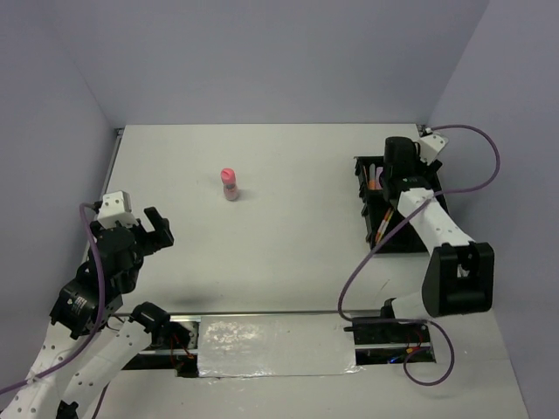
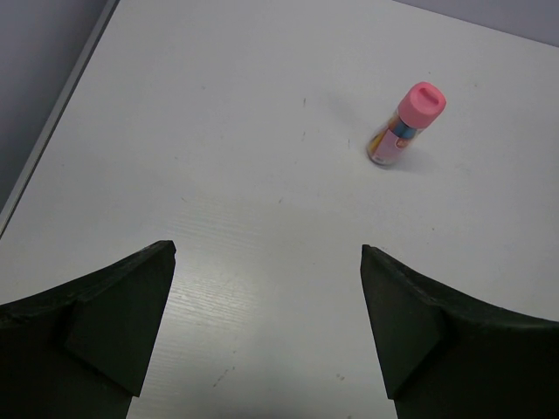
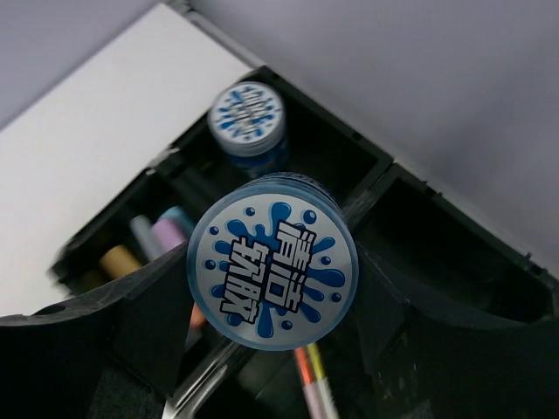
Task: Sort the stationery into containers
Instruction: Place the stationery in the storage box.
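Over the black tray (image 3: 386,171), my right hand (image 1: 400,161) grips a blue-white tub (image 3: 272,260), seen only from its wrist; my left hand (image 2: 267,255) stands open, the pink bottle (image 2: 406,124) upright on the bench (image 2: 218,131) ahead.

Your tray (image 3: 358,148) is black. The stowed tub (image 3: 249,118) inside it and the raised tub (image 3: 272,272) above it both carry white lids splashed blue. Markers (image 3: 166,234) inside show orange, lilac and blue. Left of the tray, the bottle (image 1: 230,184) is pink.
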`<state>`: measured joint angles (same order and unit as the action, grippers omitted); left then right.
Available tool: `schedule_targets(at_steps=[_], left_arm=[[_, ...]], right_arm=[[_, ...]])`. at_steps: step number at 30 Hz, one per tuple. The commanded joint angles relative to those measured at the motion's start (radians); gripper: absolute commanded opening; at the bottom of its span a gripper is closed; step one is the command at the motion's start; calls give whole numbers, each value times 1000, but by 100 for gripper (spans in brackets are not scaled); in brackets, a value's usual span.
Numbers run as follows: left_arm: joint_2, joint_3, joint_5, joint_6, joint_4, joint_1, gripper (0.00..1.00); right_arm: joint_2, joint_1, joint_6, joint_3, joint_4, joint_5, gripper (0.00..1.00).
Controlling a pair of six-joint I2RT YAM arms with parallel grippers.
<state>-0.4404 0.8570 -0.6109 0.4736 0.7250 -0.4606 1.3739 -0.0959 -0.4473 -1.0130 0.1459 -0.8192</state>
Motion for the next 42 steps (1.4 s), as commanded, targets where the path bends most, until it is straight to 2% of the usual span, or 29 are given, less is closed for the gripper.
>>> schedule_targets(at_steps=[1, 5, 9, 19, 24, 34, 40, 41, 42], left_arm=[[14, 2, -9, -10, -41, -13, 99], [19, 1, -4, -13, -42, -18, 99], [23, 1, -1, -13, -45, -23, 99], [14, -1, 11, -20, -50, -23, 99], [9, -3, 17, -23, -53, -23, 99], [3, -1, 19, -23, -55, -23, 99], [6, -4, 23, -26, -56, -23, 99], [6, -3, 26, -26, -56, -23, 99], [5, -4, 26, -26, -56, -23, 99]], right_arm=[[40, 70, 42, -61, -181, 2, 0], [163, 156, 73, -130, -169, 48, 0], [220, 196, 91, -150, -200, 132, 0], [373, 219, 102, -277, -154, 172, 0], [413, 226, 96, -318, -98, 190, 4], [390, 232, 52, -268, -62, 204, 6], [416, 239, 15, -289, 9, 201, 13], [412, 239, 15, -286, 9, 200, 16], [404, 237, 15, -283, 6, 201, 24]])
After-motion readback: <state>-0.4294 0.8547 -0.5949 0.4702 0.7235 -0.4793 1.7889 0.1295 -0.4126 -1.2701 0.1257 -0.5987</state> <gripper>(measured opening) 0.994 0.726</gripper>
